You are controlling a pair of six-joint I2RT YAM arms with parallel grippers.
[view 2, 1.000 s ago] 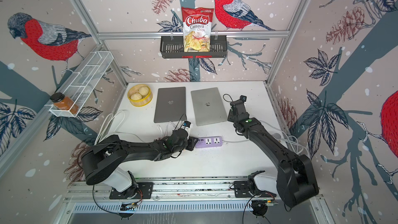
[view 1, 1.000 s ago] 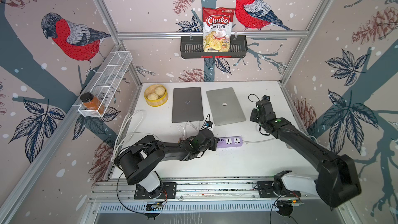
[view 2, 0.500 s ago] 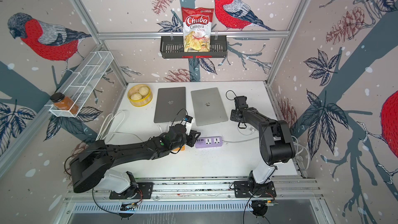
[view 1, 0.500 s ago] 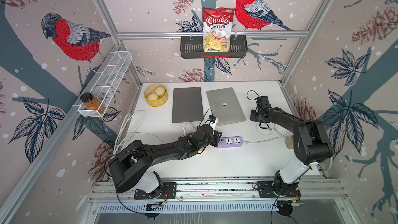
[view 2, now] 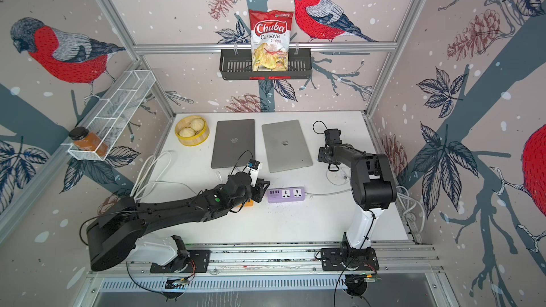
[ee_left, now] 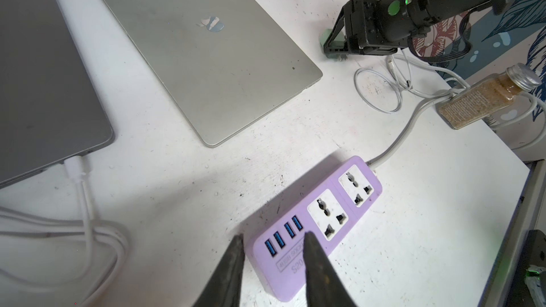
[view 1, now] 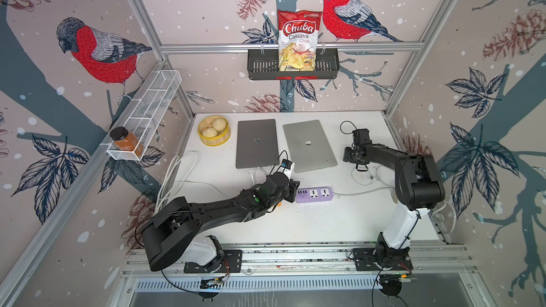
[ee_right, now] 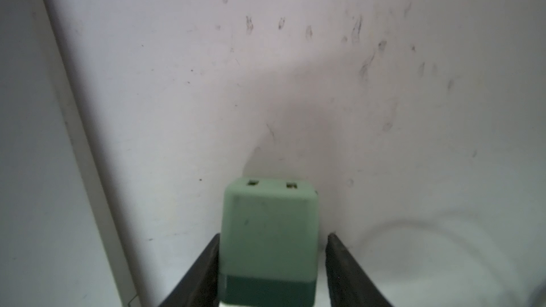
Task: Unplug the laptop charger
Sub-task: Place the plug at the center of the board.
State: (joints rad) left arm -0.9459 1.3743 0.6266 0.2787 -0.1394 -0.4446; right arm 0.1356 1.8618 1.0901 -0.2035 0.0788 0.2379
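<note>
The laptop charger (ee_right: 270,231) is a green block lying between the fingers of my right gripper (ee_right: 274,235). One finger touches it and a gap shows at the other, so the gripper is open. From the left wrist view the charger (ee_left: 326,38) sits low at the table, right of the silver laptop (ee_left: 206,48). The purple power strip (view 1: 314,194) (view 2: 286,194) has both of its sockets bare. My left gripper (ee_left: 273,235) stands at the strip's USB end, slightly open. The right gripper (view 1: 351,155) covers the charger in both top views.
A dark laptop (view 1: 257,143) has a white cable (ee_left: 75,166) plugged in. Loose white cable coils (view 1: 365,175) lie under the right arm. A spice jar (ee_left: 487,95) lies by the right edge, and a steamer with buns (view 1: 213,131) stands at the back left.
The right arm has folded, its elbow rising, and its jaws have widened around the charger. The left jaws have parted a little at the strip's end.
</note>
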